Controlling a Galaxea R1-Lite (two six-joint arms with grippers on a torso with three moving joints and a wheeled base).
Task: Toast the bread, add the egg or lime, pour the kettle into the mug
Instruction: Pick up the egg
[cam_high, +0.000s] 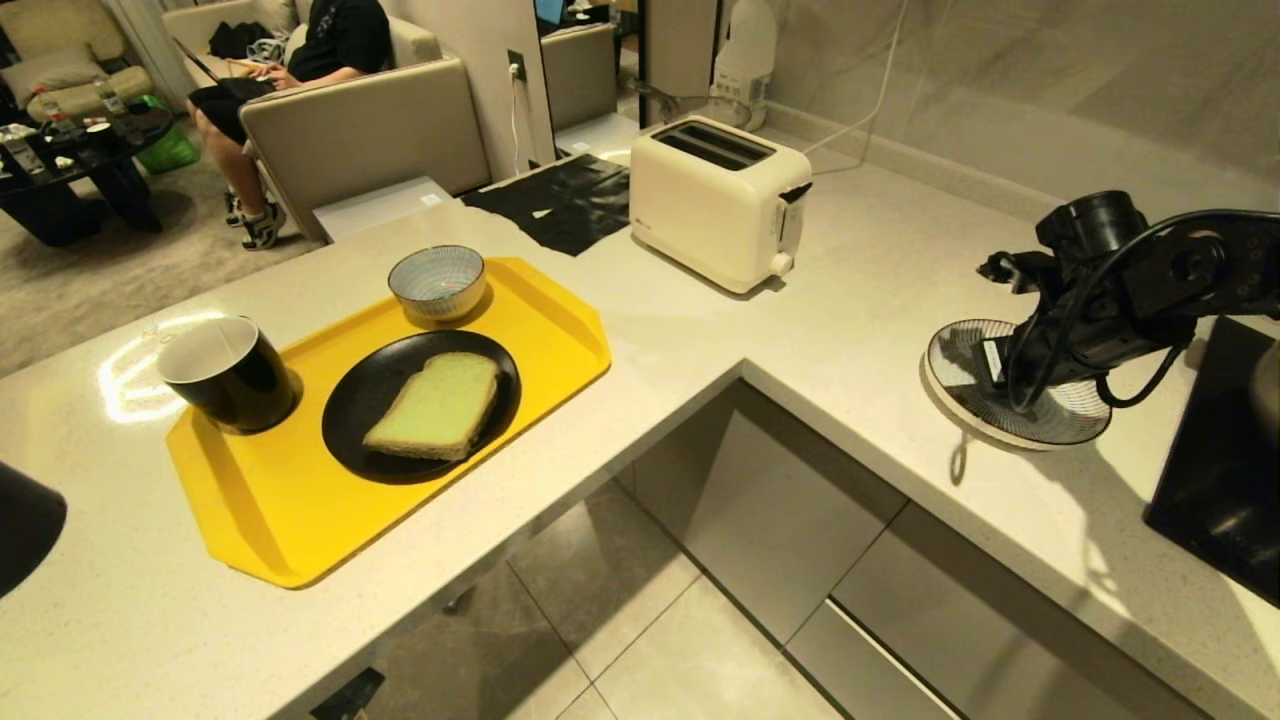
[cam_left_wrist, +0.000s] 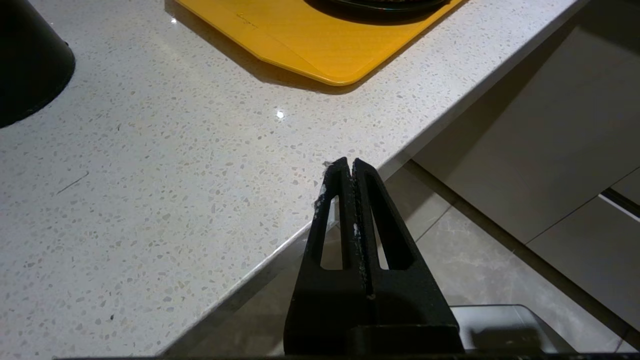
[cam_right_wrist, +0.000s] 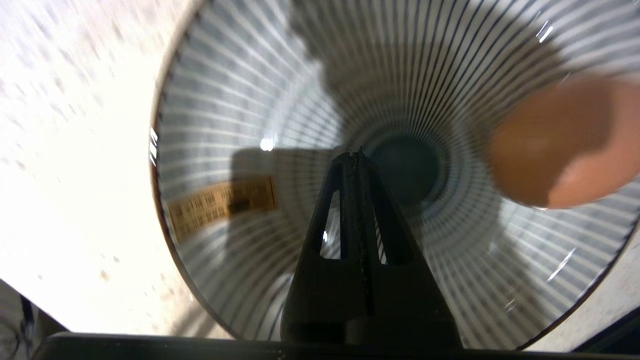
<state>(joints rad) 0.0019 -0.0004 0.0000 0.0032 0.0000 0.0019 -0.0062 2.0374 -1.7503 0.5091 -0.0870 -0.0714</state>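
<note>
With the bread (cam_high: 436, 405) untoasted on its dish at the table's (cam_high: 880, 250) nine o'clock, the right pincer (cam_right_wrist: 356, 154), pressed together on nothing, hangs over the striped plate (cam_right_wrist: 240, 125) with the egg (cam_right_wrist: 560, 142) at its two o'clock, so fetching the egg seems next, needing a reopen and shift.

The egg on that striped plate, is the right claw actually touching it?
Apart. In the right wrist view the right gripper is shut on nothing over the striped plate, with bare plate showing between it and the egg.
</note>
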